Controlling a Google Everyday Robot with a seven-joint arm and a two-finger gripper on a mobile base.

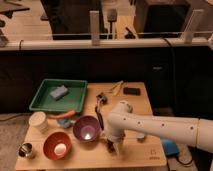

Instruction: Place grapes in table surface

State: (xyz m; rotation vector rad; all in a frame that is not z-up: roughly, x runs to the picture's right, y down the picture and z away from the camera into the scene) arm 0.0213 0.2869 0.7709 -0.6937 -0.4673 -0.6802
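The light tan wooden table surface (135, 107) has a small dark printed mark (153, 153) near its front right corner. My white arm reaches in from the right, and the gripper (114, 146) points down close over the table's front middle, just right of the purple bowl (86, 128). A small dark shape sits at the gripper's tip; I cannot tell whether it is the grapes. Another dark, thin cluster (101, 100) lies on the table behind the arm.
A green tray (42, 100) at the back left holds a blue-grey sponge (58, 92). A red bowl (57, 144), metal cup (26, 149), white cup (39, 122), carrot (62, 114), black block (132, 91) and a yellowish item (116, 86) stand on the table.
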